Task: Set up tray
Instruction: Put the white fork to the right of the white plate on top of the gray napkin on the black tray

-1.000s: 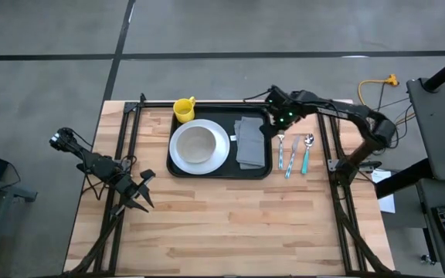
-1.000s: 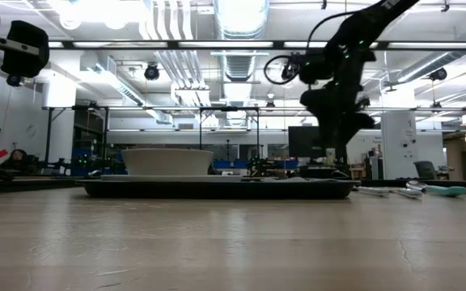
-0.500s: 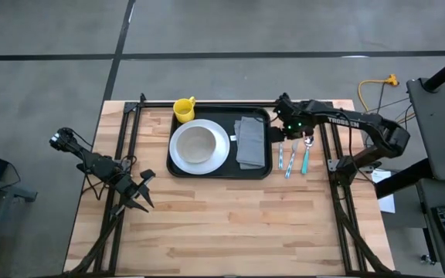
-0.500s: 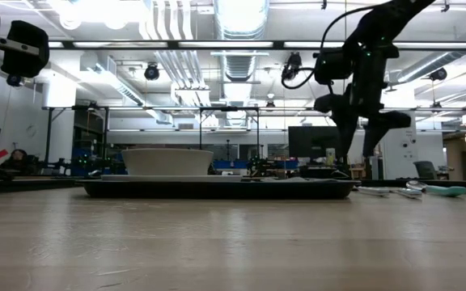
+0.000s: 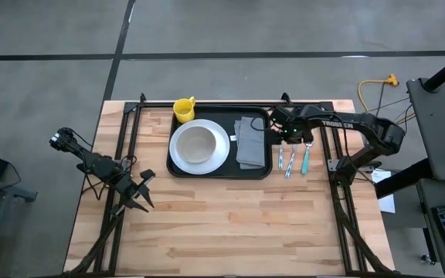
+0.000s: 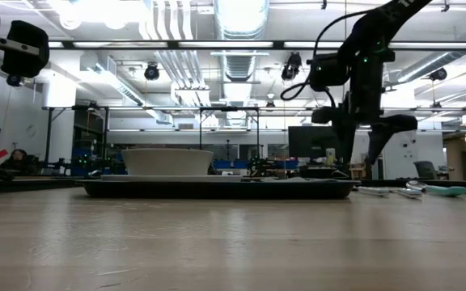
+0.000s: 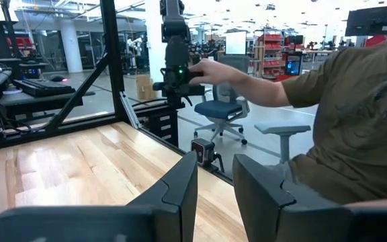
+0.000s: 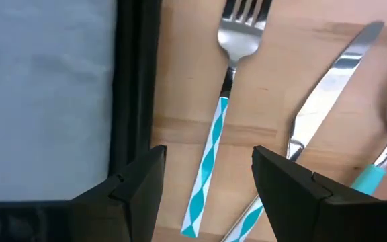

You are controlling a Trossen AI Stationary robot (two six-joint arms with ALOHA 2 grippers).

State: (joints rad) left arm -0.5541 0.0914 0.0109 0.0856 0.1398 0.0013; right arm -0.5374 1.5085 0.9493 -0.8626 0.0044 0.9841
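Right gripper [image 8: 207, 185] wide apart over fork [image 8: 219, 101], black tray [image 8: 134, 87] beside one finger, knife [image 8: 328, 87] beside the other, left gripper [image 5: 140, 197] partly apart, holding nothing.

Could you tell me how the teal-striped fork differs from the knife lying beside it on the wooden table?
The teal-striped fork ends in tines, the knife in a plain silver blade. The fork lies nearer the black tray and between the open right gripper fingers; the knife lies aslant outside them. Both rest flat on the table.
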